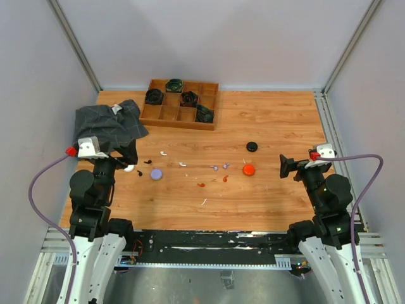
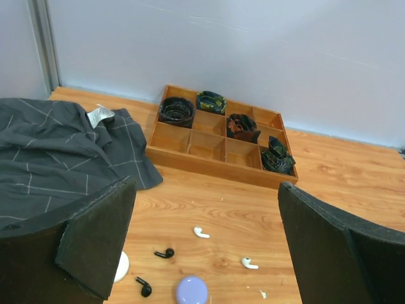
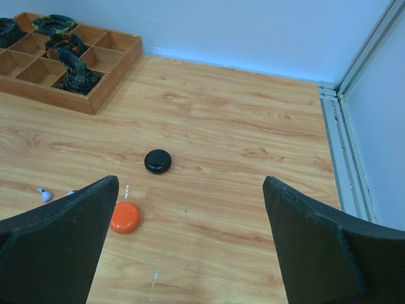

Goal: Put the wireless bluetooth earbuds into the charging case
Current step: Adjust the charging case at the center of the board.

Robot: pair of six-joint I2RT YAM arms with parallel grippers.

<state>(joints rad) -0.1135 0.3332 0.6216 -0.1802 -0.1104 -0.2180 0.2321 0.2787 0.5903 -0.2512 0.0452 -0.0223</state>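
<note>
Earbuds (image 1: 183, 164) lie scattered midway between the near and far edges of the bench (image 1: 278, 126): black toward the left, then white, lilac, orange-red. Left gripper (image 2: 207, 190) and right gripper (image 3: 191, 183) gape empty. Nothing is picked yet, so a fine pinch seems next.

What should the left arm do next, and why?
Probably lower the left arm toward the farther of the two black earbuds ahead of it. Its jaws stand open and empty, and that earbud lies loose on the table, between the jaws in the wrist view, with bare wood around it.
</note>
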